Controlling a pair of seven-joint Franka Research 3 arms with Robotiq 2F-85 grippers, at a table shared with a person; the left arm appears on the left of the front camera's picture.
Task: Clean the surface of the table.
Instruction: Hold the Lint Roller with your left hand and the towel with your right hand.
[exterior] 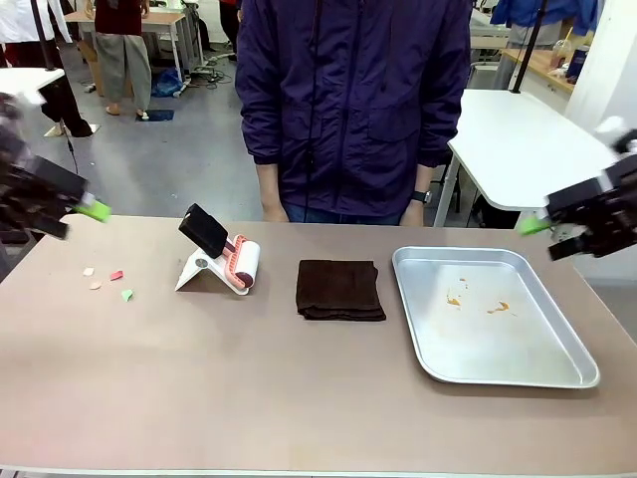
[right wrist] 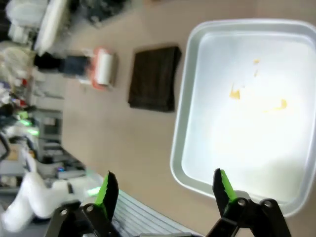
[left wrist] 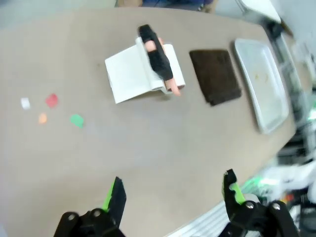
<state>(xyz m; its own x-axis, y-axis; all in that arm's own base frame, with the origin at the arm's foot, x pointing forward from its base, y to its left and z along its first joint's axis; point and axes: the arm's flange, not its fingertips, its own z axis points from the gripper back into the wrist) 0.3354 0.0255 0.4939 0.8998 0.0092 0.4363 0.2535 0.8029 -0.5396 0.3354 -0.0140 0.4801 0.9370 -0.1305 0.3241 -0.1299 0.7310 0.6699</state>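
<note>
Left tool (left wrist: 173, 190); right tool (right wrist: 164, 183); bases cropped

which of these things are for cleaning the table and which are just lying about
Likely for the job: table, paper scraps to clear, lint roller, folded brown cloth.
Probably just lying about: metal tray with orange smears, white side table behind.

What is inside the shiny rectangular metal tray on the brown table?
A few small orange smears mark the floor of the shiny rectangular metal tray; the rest of the floor is bare metal. Nothing covers its inside, so no part of it is hidden.
</note>
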